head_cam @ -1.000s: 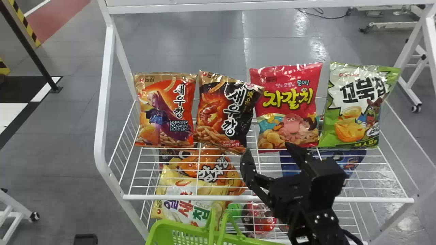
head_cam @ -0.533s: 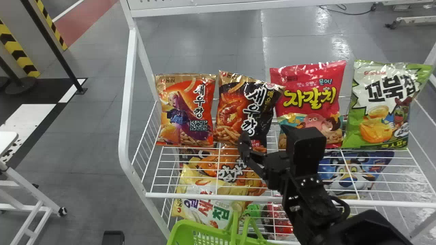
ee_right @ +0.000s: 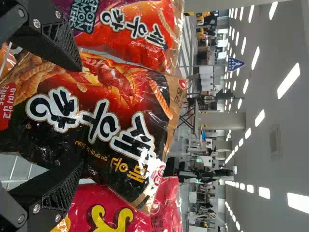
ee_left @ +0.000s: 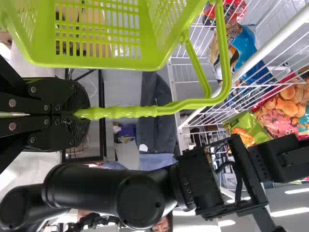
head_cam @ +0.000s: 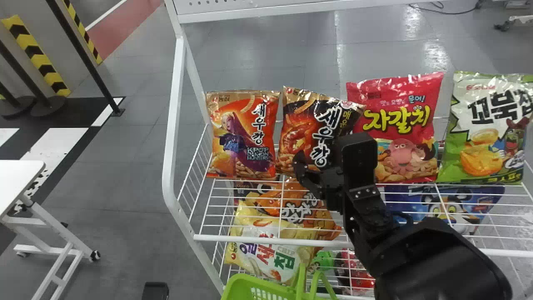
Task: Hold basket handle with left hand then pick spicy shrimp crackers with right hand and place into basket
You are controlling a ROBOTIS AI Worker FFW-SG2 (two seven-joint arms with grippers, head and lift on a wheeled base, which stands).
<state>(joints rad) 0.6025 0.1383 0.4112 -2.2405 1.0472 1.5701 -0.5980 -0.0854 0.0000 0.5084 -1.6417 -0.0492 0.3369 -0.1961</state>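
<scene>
My right gripper point(head_cam: 320, 163) is in front of the lower part of the black-and-orange spicy shrimp crackers bag point(head_cam: 292, 143), which stands on the upper wire shelf. In the right wrist view the open right gripper point(ee_right: 81, 117) has one finger over each side of the spicy shrimp crackers point(ee_right: 104, 99); whether they touch it, I cannot tell. Low in the head view is the green basket point(head_cam: 245, 287). The left wrist view has my left gripper point(ee_left: 81, 113) shut on the handle point(ee_left: 133, 111) of the basket point(ee_left: 96, 60).
An orange shrimp cracker bag point(head_cam: 243, 133) stands left of the spicy one, a pink bag point(head_cam: 395, 125) close on its right, and a green-white bag point(head_cam: 485, 129) farther right. More snacks lie below the wire shelf point(head_cam: 270, 239).
The head view has shifted, so the shelf and bags appear farther right. My right gripper has moved forward and left relative to the shelf, to the front of the spicy shrimp crackers.
</scene>
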